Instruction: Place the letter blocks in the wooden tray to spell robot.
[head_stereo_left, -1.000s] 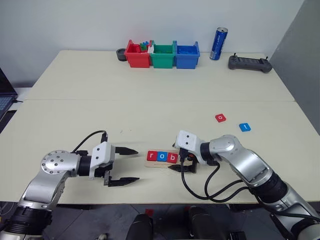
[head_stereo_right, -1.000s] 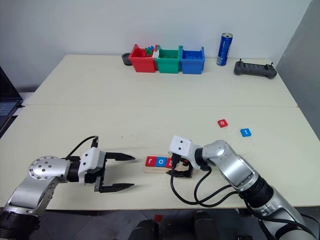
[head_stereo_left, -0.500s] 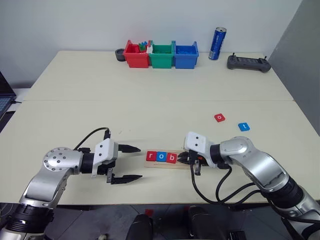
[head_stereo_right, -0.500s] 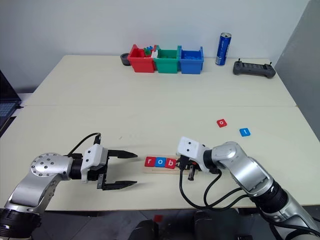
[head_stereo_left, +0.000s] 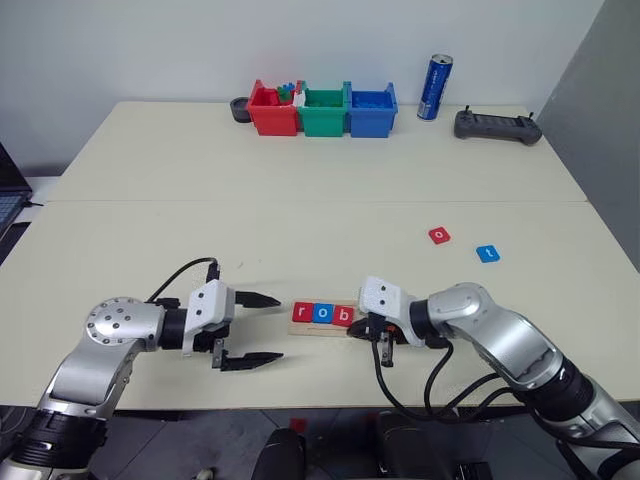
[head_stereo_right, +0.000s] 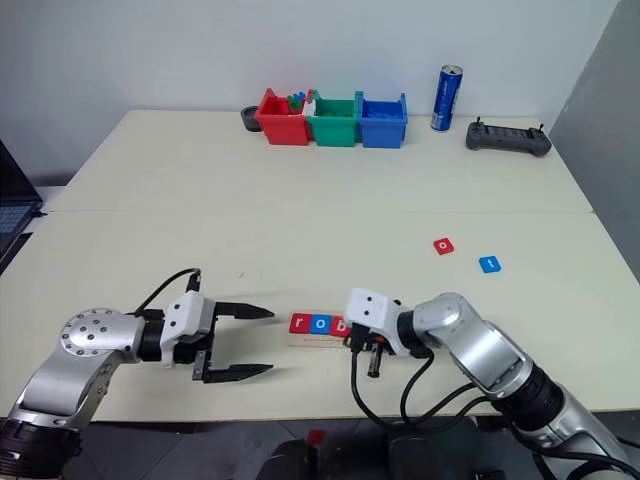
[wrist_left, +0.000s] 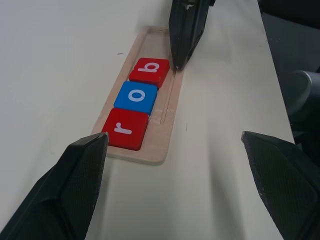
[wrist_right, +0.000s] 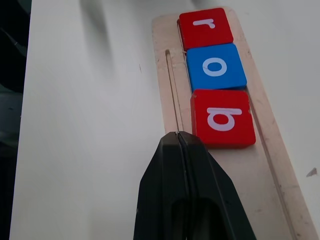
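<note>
The wooden tray (head_stereo_left: 309, 329) lies near the table's front edge. Three letter blocks sit in its slot: a red "r" (head_stereo_left: 303, 311), a blue "o" (head_stereo_left: 322, 312) and a red "b" (head_stereo_left: 342, 316). My right gripper (wrist_right: 176, 136) is shut with nothing in it. Its tip rests on the tray's near rail, right beside the "b" (wrist_right: 222, 118). My left gripper (head_stereo_left: 281, 327) hovers open just left of the tray, with nothing between its fingers. A loose red "o" block (head_stereo_left: 440, 236) and a blue block (head_stereo_left: 487, 254) lie further back on the right.
Red (head_stereo_left: 273, 110), green (head_stereo_left: 324, 111) and blue (head_stereo_left: 371, 110) bins stand at the table's back edge, with a dark round object (head_stereo_left: 240, 109) beside them. A blue can (head_stereo_left: 435, 88) and a black controller (head_stereo_left: 497, 126) are at the back right.
My right gripper has shut, and it has drawn slightly toward the table's front edge, to the tray's near rail by the "b". The left arm and the tiles have not moved.
</note>
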